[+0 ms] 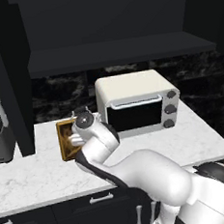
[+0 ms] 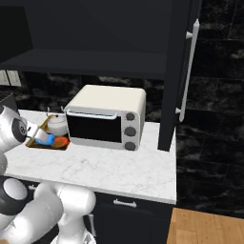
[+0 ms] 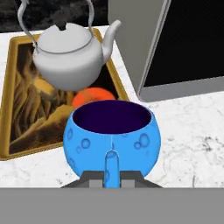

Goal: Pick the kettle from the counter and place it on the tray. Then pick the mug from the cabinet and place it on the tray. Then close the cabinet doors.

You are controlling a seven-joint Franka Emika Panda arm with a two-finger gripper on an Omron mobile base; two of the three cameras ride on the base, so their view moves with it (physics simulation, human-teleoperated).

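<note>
Reaching low over the counter [image 1: 37,174], the white arm [image 1: 139,174] bends forward from the base, and its wrist sits just in front of the tray [image 1: 64,138] in the left base view. The gripper [image 3: 112,177] is closed on the mug [image 3: 112,135]: in the hand view the two dark finger tips clamp the mug's handle between them, with the bowl of the mug directly ahead of the fingers. The mug is bright blue, round, with darker bubble-like marks on the wall and a dark inside. It stands upright, and its opening faces up. I cannot tell if its bottom touches the tray or hangs a little above it.

To the left and ahead of the gripper lies the tray, with a tan wooden rim and a dark brown painted surface. An orange-red spot shows just behind the mug. Further ahead stands the kettle [image 3: 70,54] on the tray, silver-white, with a thin arched handle and a curved spout that points to the right.

To the right of the gripper stands the toaster oven [image 1: 137,102], cream with a dark glass door and three knobs, just beside the tray. Above, the cabinet [image 2: 95,33] is open, and one cabinet door [image 2: 183,71] with a long silver handle stands swung out at the far right in the right base view.
</note>
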